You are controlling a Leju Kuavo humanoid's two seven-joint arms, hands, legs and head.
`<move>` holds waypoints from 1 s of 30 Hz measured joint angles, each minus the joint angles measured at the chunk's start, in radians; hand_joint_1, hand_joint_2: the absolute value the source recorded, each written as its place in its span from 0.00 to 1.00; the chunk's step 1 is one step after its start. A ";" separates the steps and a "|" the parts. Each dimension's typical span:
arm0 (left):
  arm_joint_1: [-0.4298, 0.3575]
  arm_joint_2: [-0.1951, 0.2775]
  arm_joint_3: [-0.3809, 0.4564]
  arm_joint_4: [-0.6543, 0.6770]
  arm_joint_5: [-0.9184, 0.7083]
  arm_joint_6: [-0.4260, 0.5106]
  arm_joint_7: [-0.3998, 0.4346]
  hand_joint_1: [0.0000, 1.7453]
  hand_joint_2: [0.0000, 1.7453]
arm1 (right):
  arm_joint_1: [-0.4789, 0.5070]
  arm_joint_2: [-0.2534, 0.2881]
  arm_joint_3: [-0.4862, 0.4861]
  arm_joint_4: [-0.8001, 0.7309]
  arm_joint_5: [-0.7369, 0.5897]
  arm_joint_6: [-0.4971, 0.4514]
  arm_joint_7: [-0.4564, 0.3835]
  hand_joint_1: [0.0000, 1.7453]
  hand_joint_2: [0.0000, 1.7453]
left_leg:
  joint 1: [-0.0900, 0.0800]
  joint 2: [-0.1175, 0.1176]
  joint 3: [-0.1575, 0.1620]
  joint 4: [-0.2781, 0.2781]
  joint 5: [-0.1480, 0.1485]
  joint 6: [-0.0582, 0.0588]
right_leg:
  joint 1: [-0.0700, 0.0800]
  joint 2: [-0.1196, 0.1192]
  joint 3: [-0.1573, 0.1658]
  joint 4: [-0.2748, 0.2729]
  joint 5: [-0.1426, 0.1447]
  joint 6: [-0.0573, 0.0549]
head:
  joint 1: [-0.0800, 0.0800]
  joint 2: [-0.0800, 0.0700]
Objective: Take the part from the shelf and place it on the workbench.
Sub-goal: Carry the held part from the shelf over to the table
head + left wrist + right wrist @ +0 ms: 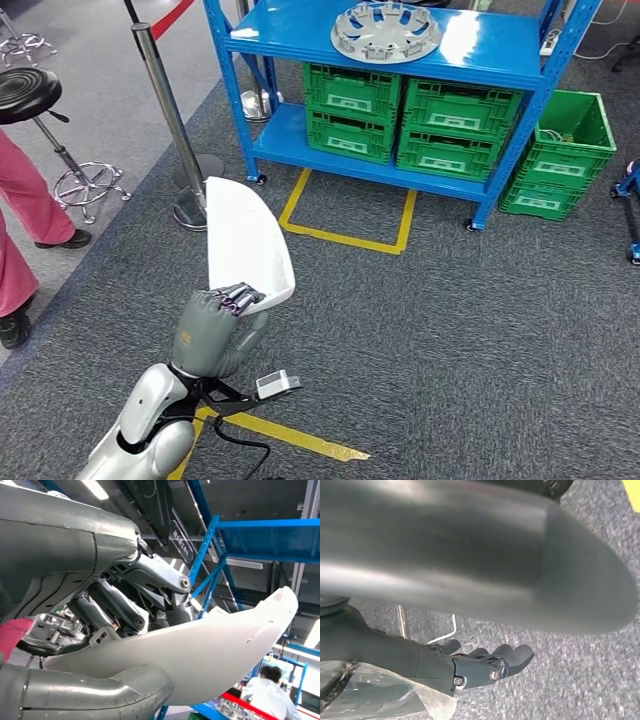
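Observation:
The part is a curved white plastic shell (245,240), held up above the grey carpet at the lower left of the head view. My left hand (211,330) grips its near edge, dark fingers over the rim and thumb under it. In the left wrist view the white shell (211,655) lies clamped between the fingers (124,600) and the thumb. My right hand (471,667) hangs over the carpet with its fingers stretched out and nothing in them.
The blue shelf (468,45) stands ahead with a silver hubcap (385,30) on top and green crates (411,120) below. Another green crate (562,150) sits to its right. A barrier post (170,120), a stool (30,90) and a person's pink-trousered legs (23,200) are at left.

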 joint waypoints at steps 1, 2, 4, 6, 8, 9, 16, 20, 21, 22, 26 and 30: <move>0.001 0.000 0.000 0.000 0.000 0.000 0.000 1.00 1.00 | 0.000 0.000 0.000 0.000 0.000 0.000 0.000 0.00 0.00 | 0.000 0.000 0.011 -0.010 0.013 0.002 | 0.001 0.000 -0.002 0.001 0.002 0.001 | 0.000 0.000; 0.001 0.000 0.000 0.000 0.000 0.000 0.000 1.00 1.00 | 0.000 0.000 0.000 0.000 -0.001 0.000 0.000 0.00 0.00 | 0.000 0.000 0.043 -0.061 0.043 0.005 | 0.001 0.001 -0.003 0.002 0.003 0.002 | 0.000 0.000; 0.000 0.000 0.000 -0.001 0.000 0.000 0.000 1.00 1.00 | -0.001 0.001 0.000 0.000 -0.001 0.000 0.000 0.00 0.00 | -0.002 0.000 0.122 -0.203 0.099 0.016 | 0.004 0.001 -0.003 0.003 0.004 0.005 | 0.000 0.000; -0.002 0.000 0.000 -0.004 0.000 -0.001 0.001 1.00 1.00 | -0.002 0.002 0.000 0.000 -0.001 0.000 -0.001 0.00 0.00 | -0.004 -0.001 0.160 -0.287 0.113 0.022 | 0.009 0.001 -0.011 0.007 0.006 0.008 | 0.001 0.000; -0.001 0.000 0.000 -0.006 0.001 -0.003 0.002 1.00 1.00 | -0.002 0.002 0.000 0.000 -0.001 -0.002 -0.001 0.00 0.00 | -0.004 -0.002 0.158 -0.298 0.111 0.020 | 0.011 0.000 -0.020 0.011 0.008 0.007 | 0.002 0.000; 0.000 0.000 0.000 -0.006 0.001 -0.005 0.003 1.00 1.00 | -0.002 0.002 0.000 0.000 0.000 -0.003 -0.002 0.00 0.00 | -0.005 -0.002 0.156 -0.298 0.112 0.019 | 0.011 0.000 -0.021 0.011 0.009 0.005 | 0.003 0.000; 0.000 0.000 0.000 -0.006 0.003 -0.014 0.010 1.00 1.00 | -0.002 0.002 0.001 0.000 0.031 -0.025 -0.007 0.00 0.00 | -0.014 -0.002 0.146 -0.293 0.118 0.036 | 0.001 0.001 -0.025 0.000 0.025 0.028 | 0.002 0.000; 0.000 0.000 0.000 -0.007 0.003 -0.015 0.011 1.00 1.00 | -0.002 0.002 0.002 0.000 0.040 -0.032 -0.013 0.00 0.00 | -0.019 -0.002 0.139 -0.289 0.121 0.047 | -0.003 0.001 -0.030 -0.002 0.031 0.039 | 0.002 0.000; 0.000 0.000 0.001 -0.007 0.003 -0.015 0.011 1.00 1.00 | -0.002 0.002 0.003 0.000 0.042 -0.033 -0.013 0.00 0.00 | -0.020 -0.002 0.137 -0.289 0.122 0.050 | -0.004 0.000 -0.030 -0.002 0.033 0.042 | 0.002 0.000; 0.000 0.000 0.001 -0.008 0.003 -0.015 0.011 1.00 1.00 | -0.003 0.002 0.003 0.000 0.043 -0.034 -0.013 0.00 0.00 | -0.020 -0.003 0.136 -0.291 0.125 0.055 | -0.004 -0.001 -0.030 -0.003 0.034 0.046 | 0.002 0.000; -0.001 -0.001 0.001 -0.014 0.003 -0.017 0.012 1.00 1.00 | -0.002 0.002 0.004 0.000 0.049 -0.035 -0.014 0.00 0.00 | -0.010 -0.009 0.134 -0.309 0.143 0.073 | -0.004 0.001 -0.083 0.106 -0.045 0.053 | 0.007 0.000; 0.003 -0.001 0.001 -0.016 0.003 -0.019 0.013 1.00 1.00 | -0.001 0.002 0.004 0.000 0.050 -0.035 -0.015 0.00 0.00 | -0.012 -0.033 0.121 -0.307 0.152 0.071 | -0.004 0.002 -0.154 0.292 -0.121 0.054 | 0.009 0.000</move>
